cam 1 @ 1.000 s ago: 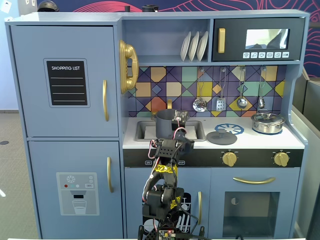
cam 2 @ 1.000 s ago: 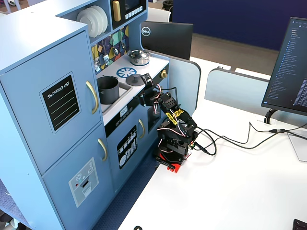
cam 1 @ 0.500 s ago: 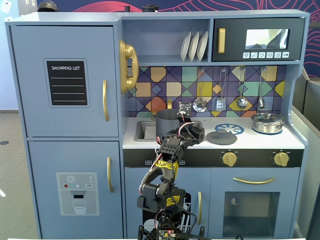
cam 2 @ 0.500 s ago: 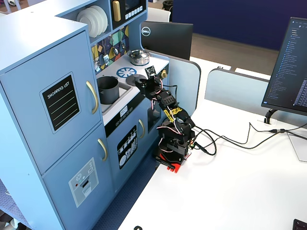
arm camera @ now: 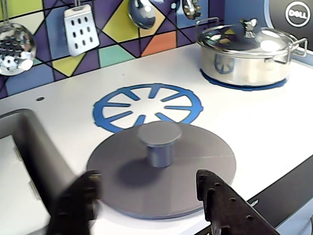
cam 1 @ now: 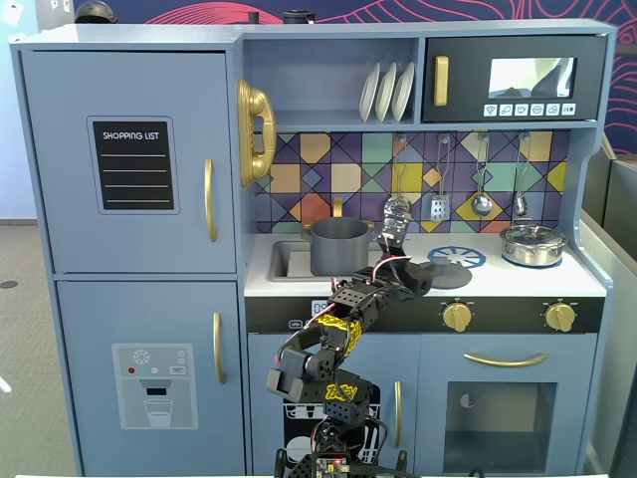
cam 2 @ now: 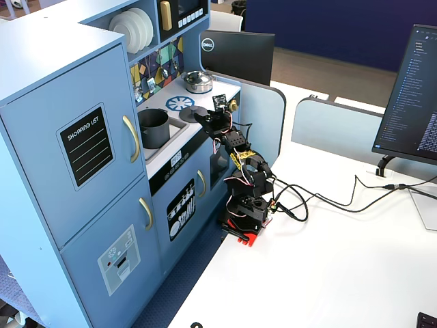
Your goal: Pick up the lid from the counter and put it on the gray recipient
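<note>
The flat dark gray lid [arm camera: 195,161] with its small centre knob [arm camera: 159,142] lies on the white counter, just in front of the blue burner mark [arm camera: 146,105]. My gripper [arm camera: 146,178] is open, with one finger on each side of the lid's near half, a little short of the knob. It holds nothing. In both fixed views the gripper [cam 1: 423,281] [cam 2: 203,116] reaches over the counter's front edge to the lid [cam 1: 458,276]. The gray recipient [cam 1: 338,246] [cam 2: 153,128], a dark gray pot, stands uncovered in the sink to the left of the lid.
A shiny silver pot [arm camera: 244,54] with its own lid stands at the back right of the counter. Utensils [arm camera: 80,29] hang on the tiled back wall. The sink's rim [cam 1: 279,261] lies left of the pot. A desk with monitors [cam 2: 410,102] is beside the kitchen.
</note>
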Action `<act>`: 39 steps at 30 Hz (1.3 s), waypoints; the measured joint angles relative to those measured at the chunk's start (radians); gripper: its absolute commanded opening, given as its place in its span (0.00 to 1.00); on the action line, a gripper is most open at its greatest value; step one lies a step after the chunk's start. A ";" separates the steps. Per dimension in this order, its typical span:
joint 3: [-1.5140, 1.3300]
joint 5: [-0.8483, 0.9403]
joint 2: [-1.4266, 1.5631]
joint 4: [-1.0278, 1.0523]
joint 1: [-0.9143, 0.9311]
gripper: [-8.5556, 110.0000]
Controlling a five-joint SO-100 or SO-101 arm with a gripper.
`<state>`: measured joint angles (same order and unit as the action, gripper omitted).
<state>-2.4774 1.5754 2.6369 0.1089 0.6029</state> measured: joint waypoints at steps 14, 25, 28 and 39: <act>0.087 -0.006 -0.328 -0.212 0.014 0.36; 0.158 -0.005 -0.511 -0.324 0.014 0.34; 0.183 -0.005 -0.563 -0.345 0.017 0.34; 0.276 -0.005 -0.712 -0.383 0.018 0.30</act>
<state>-2.2013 1.5708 1.9251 -0.2746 0.6213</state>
